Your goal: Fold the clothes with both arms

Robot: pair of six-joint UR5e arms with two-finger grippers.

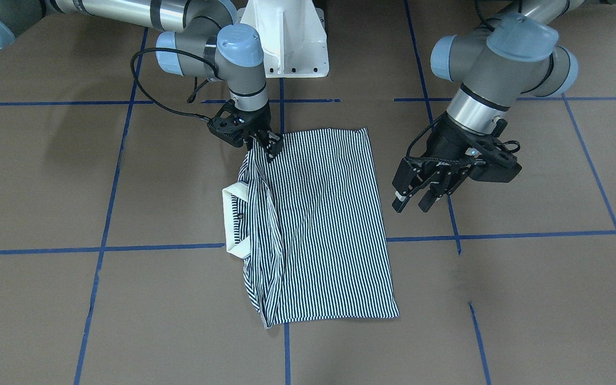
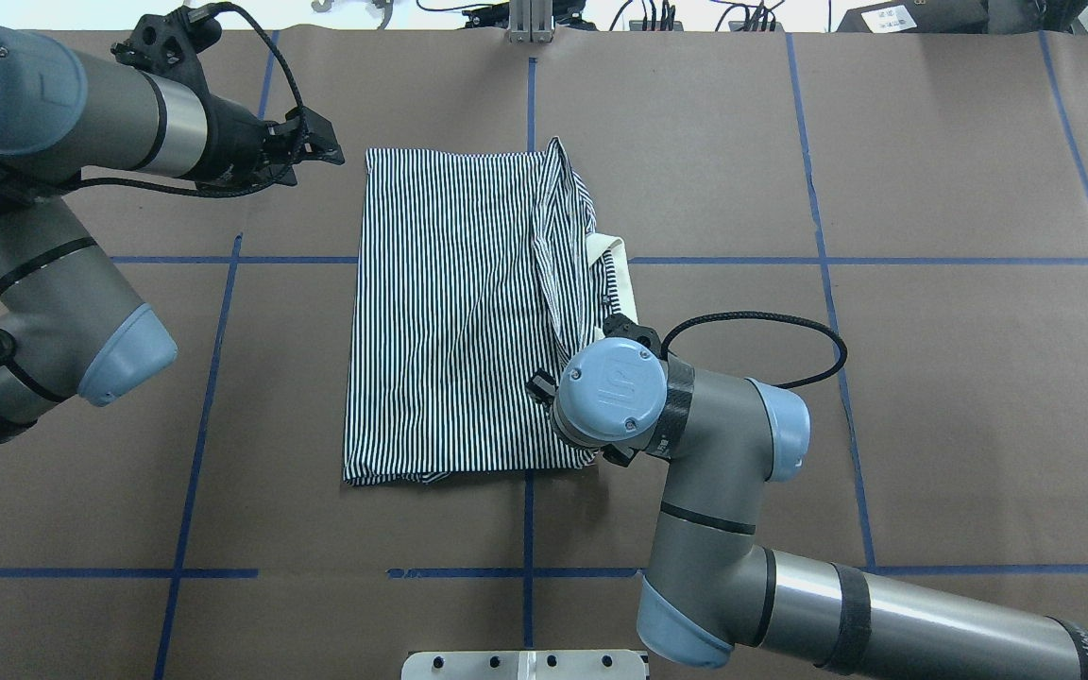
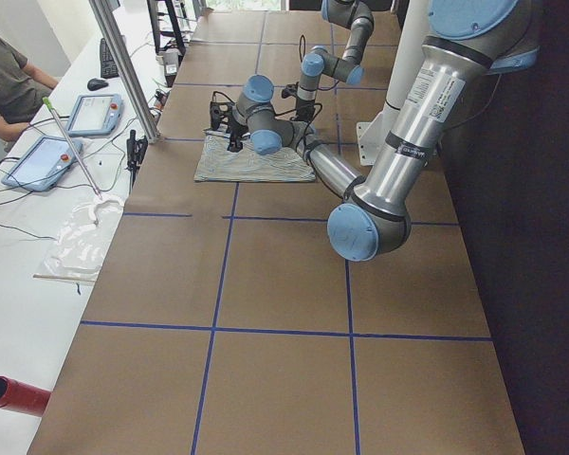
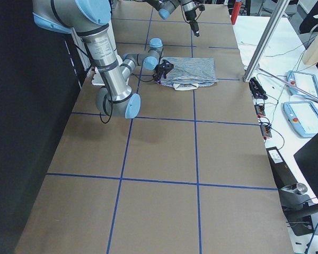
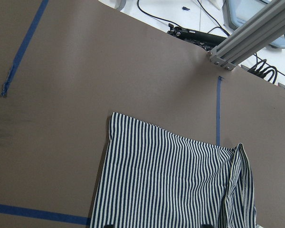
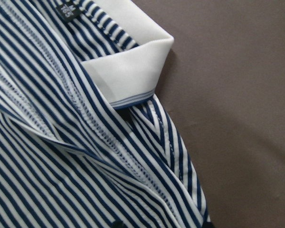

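The striped polo shirt (image 1: 318, 224) lies folded into a rectangle at the table's centre (image 2: 450, 312), with its cream collar (image 1: 230, 219) sticking out on my right side. My right gripper (image 1: 269, 148) is down on the shirt's near corner beside the collar. Its wrist view shows collar (image 6: 128, 71) and stripes close up, with the fingertips apart at the bottom edge, so it is open. In the overhead view its wrist hides the fingers. My left gripper (image 1: 412, 206) hovers open above bare table beside the shirt's far left corner (image 2: 325, 146), holding nothing. The left wrist view looks down on the shirt (image 5: 171, 185).
The white pedestal base (image 1: 286, 37) stands behind the shirt. Blue tape lines (image 1: 500, 234) grid the brown table. Beyond the far edge is a desk with tablets (image 3: 90, 114), an aluminium post (image 3: 123, 66) and a seated person (image 3: 5, 76).
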